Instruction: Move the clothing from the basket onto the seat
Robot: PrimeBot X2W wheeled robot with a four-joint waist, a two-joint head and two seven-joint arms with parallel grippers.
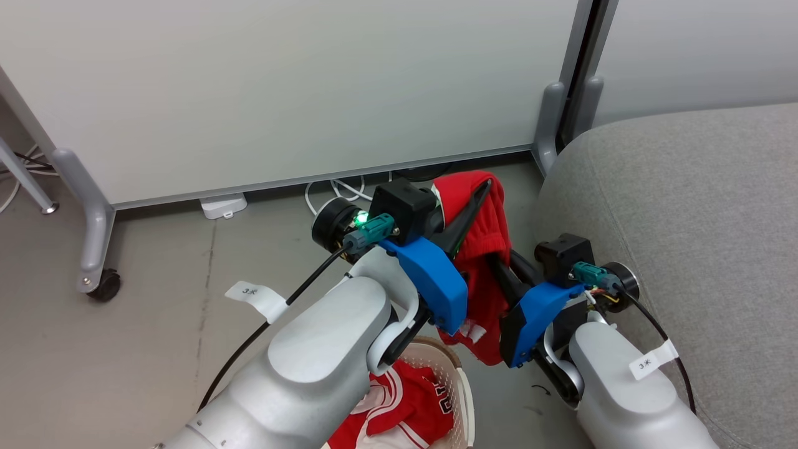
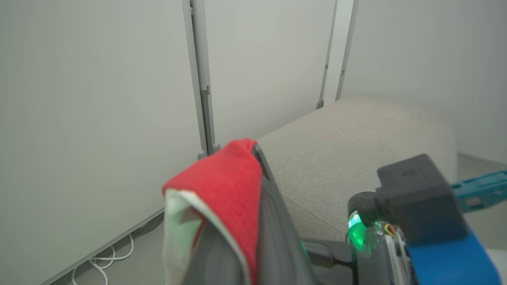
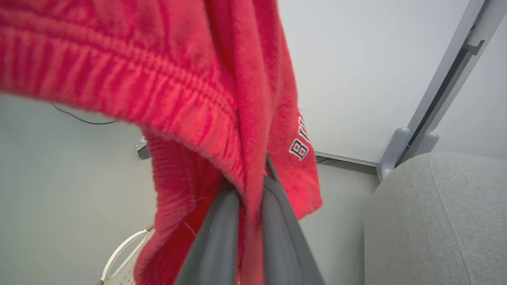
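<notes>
Head view | L pincer (image 1: 480,192) + R pincer (image 3: 250,189) both gripping shorts (image 1: 477,277), cloth hangs btwn them, near basket (image 1: 465,388)

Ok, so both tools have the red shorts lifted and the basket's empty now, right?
Not quite. The left tool and the right tool do hold the red shorts up, but the basket is not empty: the head view shows the red jersey with white stripes lying in it.
</notes>
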